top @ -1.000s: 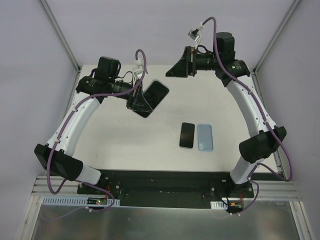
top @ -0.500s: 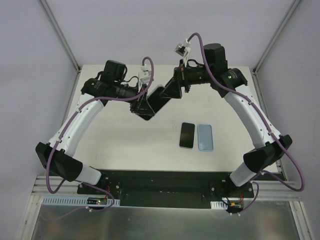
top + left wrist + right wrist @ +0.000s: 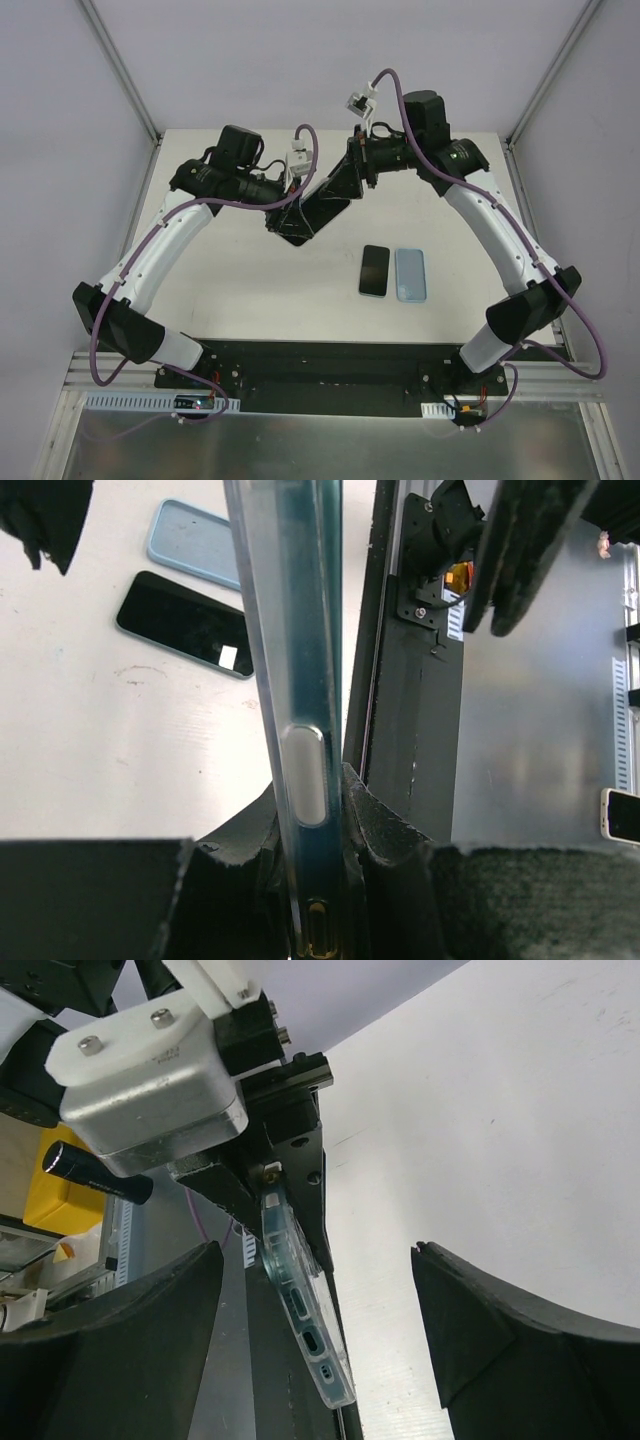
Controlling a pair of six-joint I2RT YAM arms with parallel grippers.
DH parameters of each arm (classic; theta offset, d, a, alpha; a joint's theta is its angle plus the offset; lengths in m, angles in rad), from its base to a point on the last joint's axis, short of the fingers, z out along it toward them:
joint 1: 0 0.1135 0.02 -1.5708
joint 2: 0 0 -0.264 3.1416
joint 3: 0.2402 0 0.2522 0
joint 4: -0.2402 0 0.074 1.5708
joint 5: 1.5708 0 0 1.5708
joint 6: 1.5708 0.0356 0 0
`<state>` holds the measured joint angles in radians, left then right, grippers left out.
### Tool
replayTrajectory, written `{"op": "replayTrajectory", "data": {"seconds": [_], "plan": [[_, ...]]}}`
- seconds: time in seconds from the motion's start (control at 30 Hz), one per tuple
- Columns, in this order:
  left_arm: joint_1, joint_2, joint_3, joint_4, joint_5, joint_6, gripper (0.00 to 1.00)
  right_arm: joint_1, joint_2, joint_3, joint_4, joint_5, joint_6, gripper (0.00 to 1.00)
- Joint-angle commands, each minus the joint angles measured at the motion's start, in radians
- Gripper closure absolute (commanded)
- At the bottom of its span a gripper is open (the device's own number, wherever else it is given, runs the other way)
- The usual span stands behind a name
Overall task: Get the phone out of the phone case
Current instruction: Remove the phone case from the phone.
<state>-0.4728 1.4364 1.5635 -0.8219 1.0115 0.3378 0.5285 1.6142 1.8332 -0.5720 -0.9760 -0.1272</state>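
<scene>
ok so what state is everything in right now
left claw: shut on the cased phone
cased phone: held off the table, case on
right claw: open, either side of the cased phone
second phone: flat on the table, screen dark
blue case: flat beside the second phone

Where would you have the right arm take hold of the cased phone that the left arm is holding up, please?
On its free end, the one with the ports, clear of the left gripper. The cased phone sits edge-on between the fingers of the open right gripper, so I would likely slide on from beyond that end and close them on the two flat faces.
</scene>
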Motion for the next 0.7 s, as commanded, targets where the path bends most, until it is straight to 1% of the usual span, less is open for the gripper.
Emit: {"op": "replayTrajectory", "data": {"seconds": [0.0,0.17,0.43,0.57,0.67], "plan": [[-0.021,-0.042,0.003,0.006,0.010,0.035,1.00,0.005,0.012,-0.009,0.064,-0.061,0.041,0.19],[-0.029,-0.044,-0.002,0.001,-0.002,0.044,1.00,0.004,0.019,-0.020,0.087,-0.078,0.066,0.28],[-0.038,-0.045,-0.003,-0.010,-0.028,0.059,1.00,-0.013,0.041,-0.031,0.133,-0.127,0.124,0.53],[-0.044,-0.048,-0.005,-0.020,-0.059,0.073,1.00,-0.038,0.053,-0.051,0.205,-0.180,0.254,0.60],[-0.050,-0.051,-0.006,-0.029,-0.083,0.095,1.00,-0.061,0.076,-0.072,0.308,-0.220,0.386,0.67]]}}
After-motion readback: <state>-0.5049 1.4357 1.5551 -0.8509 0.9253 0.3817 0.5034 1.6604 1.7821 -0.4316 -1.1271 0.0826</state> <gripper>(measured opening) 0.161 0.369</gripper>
